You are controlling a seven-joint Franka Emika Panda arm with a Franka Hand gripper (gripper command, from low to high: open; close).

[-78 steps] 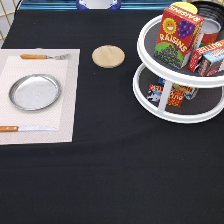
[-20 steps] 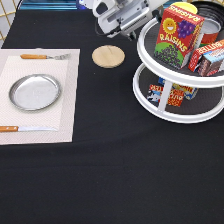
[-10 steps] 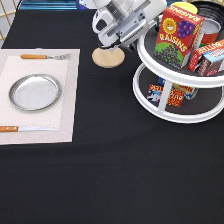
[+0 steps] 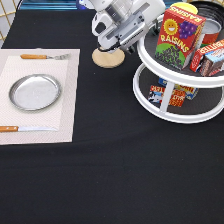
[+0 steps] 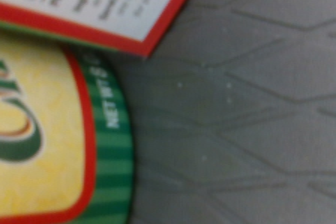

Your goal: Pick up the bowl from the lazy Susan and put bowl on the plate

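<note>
Exterior view, nearest edge first: one knife (image 4: 25, 129) lies along the near side of the single pale placemat (image 4: 67, 100). The plate (image 4: 35, 92), the only one, sits bare in the middle of that mat, and one fork (image 4: 42, 56) lies along the mat's far side. Nothing rests on the plate, so the bowl has not been put there yet.

Farther back, a lone wooden disc (image 4: 108, 58) lies between the mat and the lazy Susan (image 4: 175, 116). There is one turntable with two tiers. Small cartons stand on its lower shelf, too crowded for you to count. On the upper shelf you have one raisin box (image 4: 179, 35) and a red carton (image 4: 212, 56) beside it.

The gripper (image 4: 117, 40) hangs at the upper tier's rim, on the exterior view's left, partly over the wooden disc. It is open, and it shows nothing in its hold.

The bowl (image 4: 212, 11), just one, seems to be the dark glossy curve at the far right of the upper tier. It is mostly hidden and lies to the exterior view's right of the gripper, with the raisin box between them. Being round, it offers you no long axis.

Wrist view shows only the grey shelf surface (image 5: 240, 125), a yellow-and-green label (image 5: 45, 125) and the corner of a red-edged white carton, with no bowl.
</note>
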